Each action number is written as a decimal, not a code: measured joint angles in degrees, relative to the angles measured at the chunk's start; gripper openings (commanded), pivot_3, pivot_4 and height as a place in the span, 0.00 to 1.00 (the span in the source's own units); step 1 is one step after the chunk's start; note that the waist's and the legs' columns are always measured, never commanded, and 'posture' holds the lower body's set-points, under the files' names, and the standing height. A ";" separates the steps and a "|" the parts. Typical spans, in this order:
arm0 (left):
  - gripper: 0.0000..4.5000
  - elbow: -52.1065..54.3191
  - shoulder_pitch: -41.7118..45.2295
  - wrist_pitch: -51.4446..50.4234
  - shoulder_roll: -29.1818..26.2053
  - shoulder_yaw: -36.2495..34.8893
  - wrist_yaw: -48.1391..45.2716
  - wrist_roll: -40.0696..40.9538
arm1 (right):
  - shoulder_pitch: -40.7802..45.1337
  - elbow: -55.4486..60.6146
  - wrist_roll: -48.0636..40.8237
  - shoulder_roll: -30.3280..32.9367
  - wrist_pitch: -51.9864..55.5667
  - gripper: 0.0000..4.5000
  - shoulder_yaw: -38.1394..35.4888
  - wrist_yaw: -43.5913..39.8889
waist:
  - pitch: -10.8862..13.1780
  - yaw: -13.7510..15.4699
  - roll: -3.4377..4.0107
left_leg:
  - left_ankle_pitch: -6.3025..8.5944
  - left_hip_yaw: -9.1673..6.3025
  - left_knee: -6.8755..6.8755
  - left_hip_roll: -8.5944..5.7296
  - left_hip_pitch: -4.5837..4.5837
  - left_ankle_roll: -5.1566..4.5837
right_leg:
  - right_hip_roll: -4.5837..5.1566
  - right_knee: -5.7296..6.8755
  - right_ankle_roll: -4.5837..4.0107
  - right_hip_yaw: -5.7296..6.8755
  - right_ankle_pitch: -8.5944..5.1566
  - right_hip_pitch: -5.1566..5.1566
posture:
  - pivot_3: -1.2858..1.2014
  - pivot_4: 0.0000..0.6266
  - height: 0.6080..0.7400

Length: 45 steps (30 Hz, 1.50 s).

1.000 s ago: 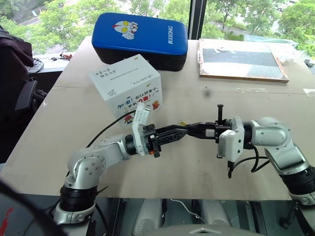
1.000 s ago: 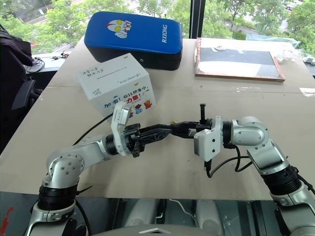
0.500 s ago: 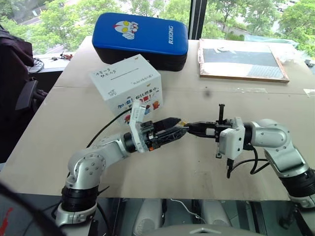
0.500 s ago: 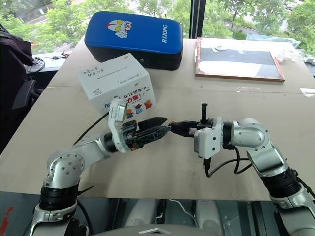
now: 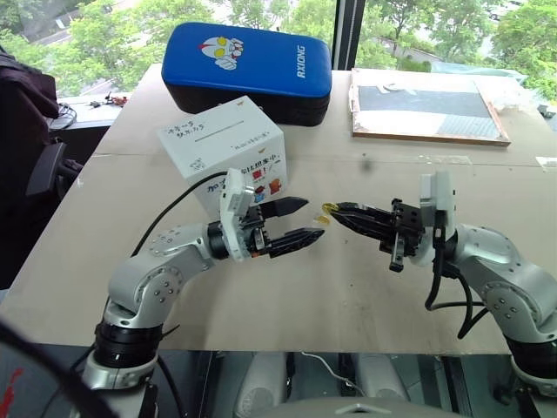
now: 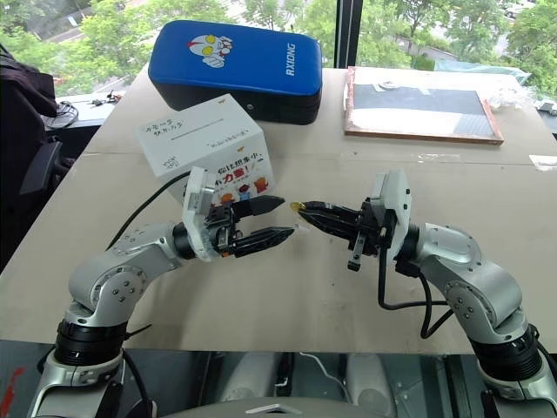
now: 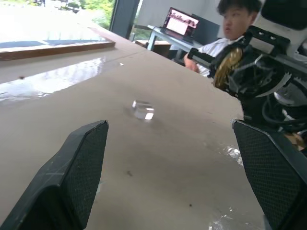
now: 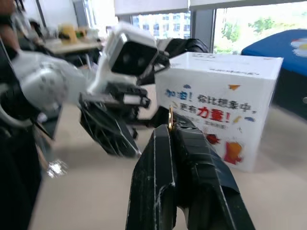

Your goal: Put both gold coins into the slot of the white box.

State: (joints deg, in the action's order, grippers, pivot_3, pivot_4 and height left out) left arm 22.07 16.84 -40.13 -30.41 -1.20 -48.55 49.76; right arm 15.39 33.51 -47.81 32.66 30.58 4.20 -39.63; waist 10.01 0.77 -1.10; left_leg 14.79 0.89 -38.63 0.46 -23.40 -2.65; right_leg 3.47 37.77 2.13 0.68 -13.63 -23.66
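Your left gripper has let go and now stands wide apart, empty, while your right gripper stays clenched on a gold coin at its tips. The left gripper has yet to take the coin back; the white box sits just beyond the left gripper, its slot the target after that.

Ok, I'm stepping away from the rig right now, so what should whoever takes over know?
Left gripper: open, holding nothing, level above the table in front of the white box.
Right gripper: shut on one gold coin at its tips, facing the left gripper.
A small glassy piece lies on the table, not a gold coin.
Done: one coin is gripped.
Left: take it back with the left gripper, post it in the box's top slot, then handle the other coin.
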 measured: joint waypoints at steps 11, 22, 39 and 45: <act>0.71 0.98 0.11 -3.21 -0.91 -0.83 -1.58 4.80 | -1.29 1.45 2.02 2.93 1.58 0.00 -0.27 -1.87 | 0.00 -0.06 0.00 | 0.00 0.00 0.00 -0.03 -0.01 -0.01 | -0.37 -0.01 0.02 0.01 0.00 0.00 | 0.52 0.24 1.00; 0.54 1.01 -0.10 -6.66 0.07 -4.94 -1.19 14.09 | -2.20 1.70 0.45 0.81 2.15 0.00 -0.29 -2.51 | 0.00 -0.14 0.00 | 0.00 0.00 -0.01 -0.02 0.00 -0.01 | -0.37 0.00 0.02 -0.01 0.00 0.00 | 0.52 0.24 1.00; 0.54 2.15 -0.92 -7.94 0.64 -3.74 -1.16 15.90 | -1.01 4.14 -11.29 0.62 8.34 0.00 -1.98 0.25 | 0.00 -0.07 0.00 | 0.00 0.00 -0.01 -0.02 0.00 -0.01 | -0.36 0.00 0.02 -0.02 0.00 0.00 | 0.52 0.24 1.00; 0.54 2.15 -0.81 -8.33 0.56 -3.37 -1.62 17.20 | -0.97 4.15 -12.15 0.64 9.21 0.00 -1.98 0.42 | 0.00 -0.07 0.00 | 0.00 -0.01 -0.01 -0.02 0.00 -0.01 | -0.37 0.00 0.02 -0.02 -0.01 0.00 | 0.52 0.24 1.00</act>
State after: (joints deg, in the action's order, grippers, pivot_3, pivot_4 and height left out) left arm 24.23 16.03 -48.45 -29.85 -4.56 -50.17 66.95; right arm 14.42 37.66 -59.96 33.30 39.79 2.22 -39.21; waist 10.01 0.70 -1.11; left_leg 14.79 0.89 -38.64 0.45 -23.40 -2.66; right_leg 3.09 37.77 2.15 0.66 -13.64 -23.66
